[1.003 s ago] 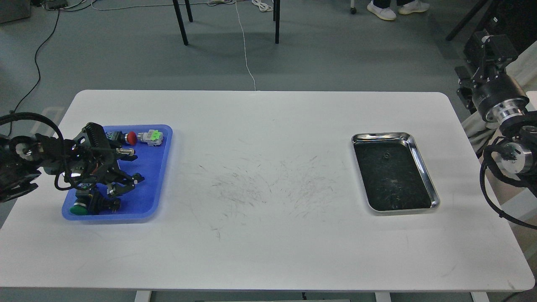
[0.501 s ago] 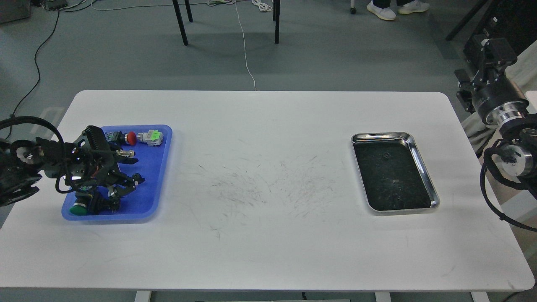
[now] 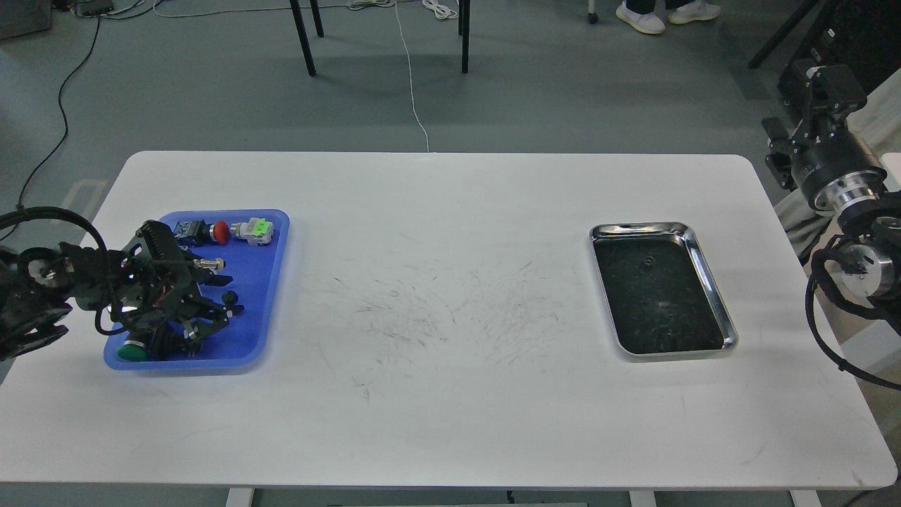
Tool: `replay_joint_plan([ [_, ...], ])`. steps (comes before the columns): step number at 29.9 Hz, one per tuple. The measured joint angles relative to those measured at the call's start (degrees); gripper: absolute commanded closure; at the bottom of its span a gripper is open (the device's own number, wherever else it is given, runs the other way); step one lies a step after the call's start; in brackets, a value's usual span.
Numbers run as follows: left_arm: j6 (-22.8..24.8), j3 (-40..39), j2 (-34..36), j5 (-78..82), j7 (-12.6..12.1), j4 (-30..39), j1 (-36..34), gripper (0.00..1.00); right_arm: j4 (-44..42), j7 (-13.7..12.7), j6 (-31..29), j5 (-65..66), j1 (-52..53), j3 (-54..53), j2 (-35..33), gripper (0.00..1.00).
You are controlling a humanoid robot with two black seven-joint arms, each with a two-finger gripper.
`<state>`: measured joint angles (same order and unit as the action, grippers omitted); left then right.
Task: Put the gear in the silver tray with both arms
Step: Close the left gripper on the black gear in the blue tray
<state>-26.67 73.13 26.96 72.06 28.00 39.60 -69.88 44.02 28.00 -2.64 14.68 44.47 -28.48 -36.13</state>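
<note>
Head view: the left gripper (image 3: 211,310) has sunk lower into the blue tray (image 3: 271,282) at nine o'clock since a second ago, jaws apart, nothing held. The right gripper's (image 3: 820,84) jaws: wide open. The silver tray (image 3: 711,282) waits at three o'clock on the desk (image 3: 436,232); pickup seems imminent.

White desk (image 3: 436,211), rounded corners, dark scuff marks (image 3: 450,310) across middle. Blue tray (image 3: 271,282) on left part, near left edge. Silver tray (image 3: 711,296) on right part, well apart from blue one. Both trays flat on desk.
</note>
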Motion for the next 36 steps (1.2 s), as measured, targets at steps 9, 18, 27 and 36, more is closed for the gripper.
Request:
replay_joint_plan([
  [9, 0.0, -1.2, -0.2, -0.9, 0.0, -3.2, 2.6, 0.56, 0.4, 0.0, -0.1, 0.0, -0.2, 0.0, -0.5, 0.05],
  [18, 0.2, -2.0, 0.0, -1.8, 0.0, -2.8, 2.9, 0.56, 0.4, 0.0, -0.1, 0.0, -0.5, 0.1, -0.5, 0.05],
  [27, -0.3, -2.7, 0.7, -3.3, 0.0, -1.1, 2.4, 0.56, 0.4, 0.0, -0.1, 0.1, -0.5, 0.3, -0.5, 0.05],
  [36, -0.5, -3.7, 1.9, -4.5, 0.1, 0.2, 2.5, 0.58, 0.9, 0.0, -0.1, 0.2, -0.4, 0.5, -0.5, 0.05],
])
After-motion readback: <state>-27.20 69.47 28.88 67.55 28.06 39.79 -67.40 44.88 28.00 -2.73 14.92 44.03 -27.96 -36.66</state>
